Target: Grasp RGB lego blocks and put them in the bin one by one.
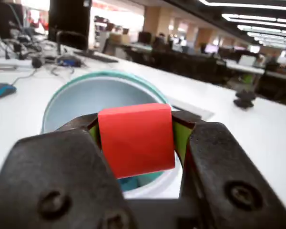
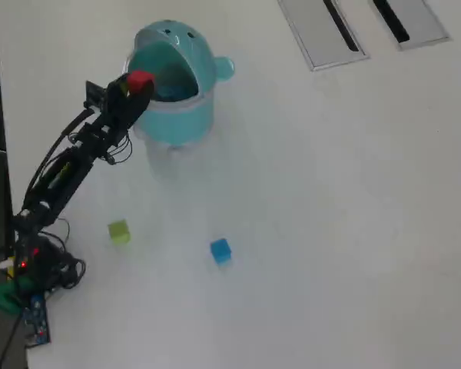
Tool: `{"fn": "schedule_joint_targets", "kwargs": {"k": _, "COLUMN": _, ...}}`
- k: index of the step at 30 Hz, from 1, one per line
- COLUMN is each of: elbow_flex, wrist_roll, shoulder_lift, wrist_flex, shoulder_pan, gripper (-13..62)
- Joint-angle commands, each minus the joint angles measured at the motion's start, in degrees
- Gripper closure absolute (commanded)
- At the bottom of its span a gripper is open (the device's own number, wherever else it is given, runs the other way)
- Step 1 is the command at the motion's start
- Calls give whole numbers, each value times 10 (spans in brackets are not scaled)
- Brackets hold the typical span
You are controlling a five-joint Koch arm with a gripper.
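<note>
My gripper (image 1: pixel 136 138) is shut on the red block (image 1: pixel 136 139), which fills the gap between the two black jaws. It hangs at the open mouth of the round teal bin (image 1: pixel 71 98). In the overhead view the gripper (image 2: pixel 136 84) holds the red block (image 2: pixel 140 80) at the left rim of the bin (image 2: pixel 177 115). The yellow-green block (image 2: pixel 119 231) and the blue block (image 2: pixel 220 250) lie on the white table, apart from each other, below the bin in that view.
Two grey slotted panels (image 2: pixel 323 31) are set in the table at the top right of the overhead view. The arm's base and wiring (image 2: pixel 23 269) sit at the left edge. Cables and a blue device (image 1: pixel 2 89) lie far left in the wrist view.
</note>
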Motion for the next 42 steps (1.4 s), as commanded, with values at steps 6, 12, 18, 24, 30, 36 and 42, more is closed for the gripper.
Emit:
{"fn": "schedule_joint_targets", "kwargs": {"k": 6, "elbow_flex": -193, "wrist_roll": -12, "shoulder_lift": -84, "wrist_flex": -16, "shoulder_pan": -43, "gripper": 487}}
{"fn": "schedule_joint_targets", "kwargs": {"k": 12, "elbow_flex": -299, "wrist_roll": -32, "shoulder_lift": -182, "wrist_flex": 1, "shoulder_pan": -88, "gripper": 486}}
{"fn": "schedule_joint_targets", "kwargs": {"k": 18, "elbow_flex": -483, "wrist_roll": -76, "shoulder_lift": -328, "wrist_flex": 16, "shoulder_pan": -92, "gripper": 434}}
{"fn": "schedule_joint_targets", "kwargs": {"k": 24, "elbow_flex": -584, "wrist_roll": -77, "shoulder_lift": -400, "wrist_flex": 40, "shoulder_pan": -91, "gripper": 416}}
{"fn": "schedule_joint_targets", "kwargs": {"k": 30, "elbow_flex": -680, "wrist_roll": -77, "shoulder_lift": -471, "wrist_flex": 46, "shoulder_pan": -86, "gripper": 387}}
{"fn": "schedule_joint_targets", "kwargs": {"k": 36, "elbow_flex": -680, "wrist_roll": -77, "shoulder_lift": -476, "wrist_flex": 47, "shoulder_pan": -81, "gripper": 349}}
{"fn": "schedule_joint_targets", "kwargs": {"k": 42, "elbow_flex": -687, "wrist_roll": -76, "shoulder_lift": -469, "wrist_flex": 108, "shoulder_pan": -68, "gripper": 301}}
